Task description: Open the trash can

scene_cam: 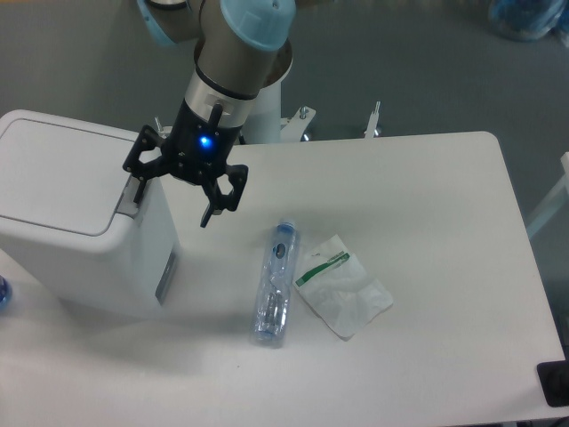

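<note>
Trash can (67, 213) sits left of and below the tool (173, 197), lid flat, not opened yet. Tool spread wide, holding nothing, one finger at the grey push-tab (133, 200); contact unclear. Bottle (272, 285) and wrapper (342, 286) lie right of tool on counter (427, 231). Pressing the tab remains.

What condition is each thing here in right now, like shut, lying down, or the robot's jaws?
Trash can: lid down, shut.
Gripper: jaws spread open, empty, at the lid's edge.
Plastic bottle: lying on its side.
Plastic wrapper: crumpled, flat on the table.
</note>
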Action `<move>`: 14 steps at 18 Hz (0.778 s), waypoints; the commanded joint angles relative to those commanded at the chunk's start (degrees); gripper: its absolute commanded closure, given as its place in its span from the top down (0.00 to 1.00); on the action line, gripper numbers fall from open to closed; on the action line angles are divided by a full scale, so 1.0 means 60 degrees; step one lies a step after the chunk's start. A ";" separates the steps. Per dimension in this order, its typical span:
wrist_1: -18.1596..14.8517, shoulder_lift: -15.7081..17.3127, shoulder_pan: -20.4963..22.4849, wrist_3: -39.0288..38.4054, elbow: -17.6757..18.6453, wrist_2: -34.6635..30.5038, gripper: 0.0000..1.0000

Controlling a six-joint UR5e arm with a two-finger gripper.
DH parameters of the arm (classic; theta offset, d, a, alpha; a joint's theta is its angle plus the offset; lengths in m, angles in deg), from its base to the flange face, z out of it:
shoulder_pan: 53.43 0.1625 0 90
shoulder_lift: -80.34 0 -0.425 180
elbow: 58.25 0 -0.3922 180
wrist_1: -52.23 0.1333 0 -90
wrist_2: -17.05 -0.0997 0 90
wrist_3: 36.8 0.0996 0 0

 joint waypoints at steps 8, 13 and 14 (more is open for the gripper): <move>-0.0015 0.0044 0.0015 0.0015 -0.0190 0.0000 1.00; 0.0029 0.0044 0.0145 0.0088 -0.0410 -0.0058 1.00; 0.0044 0.0044 0.0277 0.0102 -0.0439 -0.0146 1.00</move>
